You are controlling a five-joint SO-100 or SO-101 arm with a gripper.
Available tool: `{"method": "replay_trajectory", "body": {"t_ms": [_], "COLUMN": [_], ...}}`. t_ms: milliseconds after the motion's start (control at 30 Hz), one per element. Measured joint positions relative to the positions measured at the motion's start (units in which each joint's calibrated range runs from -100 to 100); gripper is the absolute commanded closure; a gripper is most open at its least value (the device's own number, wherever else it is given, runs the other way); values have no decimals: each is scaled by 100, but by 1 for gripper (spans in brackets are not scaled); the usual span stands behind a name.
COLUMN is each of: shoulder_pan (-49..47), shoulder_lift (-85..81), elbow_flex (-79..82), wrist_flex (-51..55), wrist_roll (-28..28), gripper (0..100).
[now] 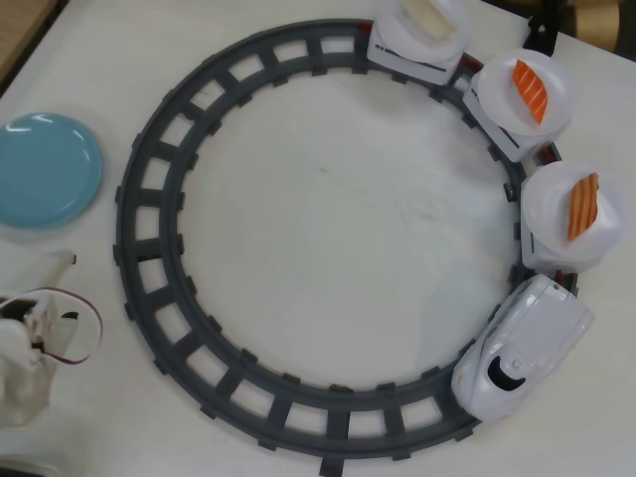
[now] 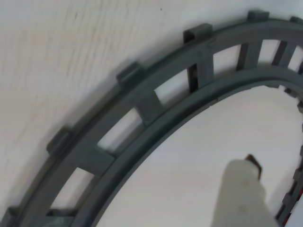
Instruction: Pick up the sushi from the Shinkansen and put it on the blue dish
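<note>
The white Shinkansen [image 1: 519, 356] sits on the lower right of the track in the overhead view, nose toward the bottom. The car right behind it carries a white plate with the sushi [image 1: 583, 206], long and pale orange. Two more cars follow, one with a deeper orange striped piece [image 1: 531, 89] and one with a whitish piece [image 1: 429, 17]. The blue dish [image 1: 45, 169] lies at the far left, bare. My white arm [image 1: 30, 348] is at the lower left, far from the train. The wrist view shows only one pale finger [image 2: 244, 189] over the table.
A dark grey ring of track [image 1: 149, 248] fills the middle of the white table; its rail and ties [image 2: 142, 109] cross the wrist view. Red and black wires loop beside the arm. A brown surface edge shows at the top left.
</note>
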Motion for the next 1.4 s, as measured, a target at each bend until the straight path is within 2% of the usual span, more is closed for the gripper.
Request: {"method": "replay_trajectory", "body": {"t_ms": [167,467,633,900,1233,1400], "shoulder_pan": [139,1700,2403,3081,4275,4700], "shoulder_lift": [0,0,0,599,3686,4488], "elbow_flex": [0,-9,-201,-1171,-4501,-5691], "wrist_flex": [0,0,0,563,1739,2193], "wrist_roll": [290,1392,1769,1847,1304,1231], "gripper": [77,77,77,77,77,77]}}
